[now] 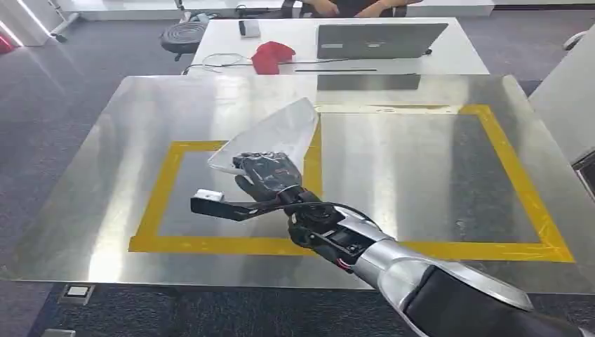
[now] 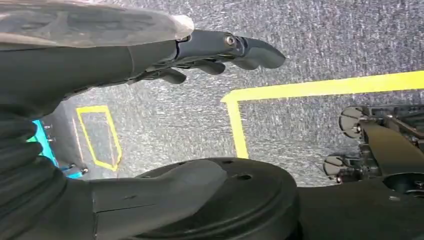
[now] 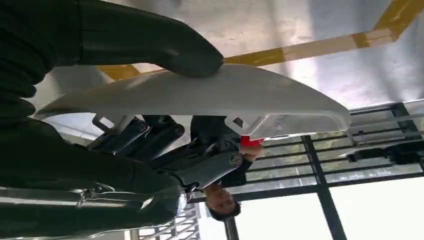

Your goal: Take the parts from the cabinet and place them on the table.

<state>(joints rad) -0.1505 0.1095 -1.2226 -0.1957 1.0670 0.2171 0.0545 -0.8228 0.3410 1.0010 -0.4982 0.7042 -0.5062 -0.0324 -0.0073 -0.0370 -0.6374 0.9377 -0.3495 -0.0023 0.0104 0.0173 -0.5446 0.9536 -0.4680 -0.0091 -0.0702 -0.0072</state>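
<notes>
A pale, flat, roughly triangular part (image 1: 277,133) hangs tilted just above the metal table (image 1: 421,175), over the left side of the yellow tape rectangle (image 1: 519,175). My right hand (image 1: 270,175) grips it at its lower edge. In the right wrist view the thumb (image 3: 150,45) presses on one face of the part (image 3: 215,95) and the dark fingers (image 3: 150,140) lie under the other. My left hand (image 2: 165,55) hangs over the grey carpet, its fingers loosely apart, with nothing in it.
Behind the metal table stands a white desk (image 1: 463,60) with a laptop (image 1: 379,41) and a red object (image 1: 272,56). A person (image 1: 351,7) sits at its far side. A pale cabinet side (image 1: 568,98) rises at the right edge. Yellow floor tape (image 2: 320,87) marks the carpet.
</notes>
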